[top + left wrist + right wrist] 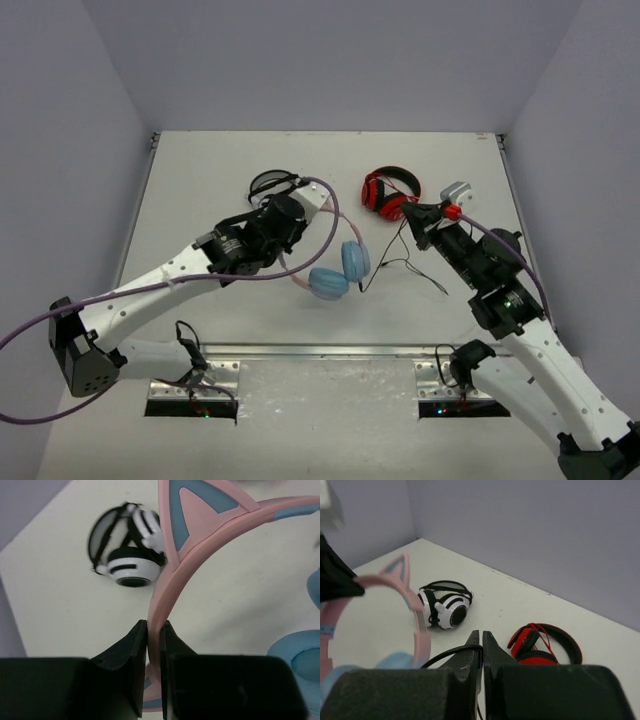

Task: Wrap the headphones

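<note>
Nearest, both wrist views show the left grip. The left fingers [139,637] are closed on the pink headband of the headphones [200,545], just below one cat ear [200,505]. Only the right wrist view shows the right fingers [471,650] pressed together, with the thin black cable [449,653] pinched between their tips.

From above, the headphones sit near the middle of the table [200,200], between the two sets of fingers. The two light-blue earcups [345,270] lie low and side by side, and the headband rises toward the left fingers. Whether the earcups touch the table cannot be told. The cable runs from the earcups rightward up to the right fingers, with slack trailing on the table.

Farther back lie the black-and-white headphones [127,565], partly hidden from above but plain in both wrist views. Beside them are the red-and-black headphones [545,647], seen from above and from the right wrist only.

That makes three headphones in all, one held and two lying free.
</note>
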Motion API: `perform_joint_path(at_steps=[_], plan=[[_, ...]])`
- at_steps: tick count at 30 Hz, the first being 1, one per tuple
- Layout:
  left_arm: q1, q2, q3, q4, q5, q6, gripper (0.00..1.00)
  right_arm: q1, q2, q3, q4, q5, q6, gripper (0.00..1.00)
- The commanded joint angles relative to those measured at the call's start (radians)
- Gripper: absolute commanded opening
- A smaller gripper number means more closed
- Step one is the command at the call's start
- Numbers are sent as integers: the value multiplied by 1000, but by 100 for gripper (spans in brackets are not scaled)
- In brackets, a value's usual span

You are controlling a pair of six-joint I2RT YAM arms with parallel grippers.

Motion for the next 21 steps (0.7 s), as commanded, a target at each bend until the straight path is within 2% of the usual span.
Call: perform_joint_path(at_steps=[1, 4, 9, 15, 21], plan=[[-48, 23, -16, 64, 299, 63, 0, 1, 28, 165, -147, -123, -139, 1], [-75, 57, -1, 41, 417, 65, 0, 1, 95, 262, -317, -237, -168, 1], [-109, 68, 19, 21, 519, 56, 0, 2, 212, 310, -370, -179, -108, 1], [-117, 45, 27, 63, 441, 34, 1, 7, 273, 301, -390, -126, -9, 1], [-115, -6, 34, 111, 433, 17, 0, 16, 347, 333, -431, -17, 53, 1]])
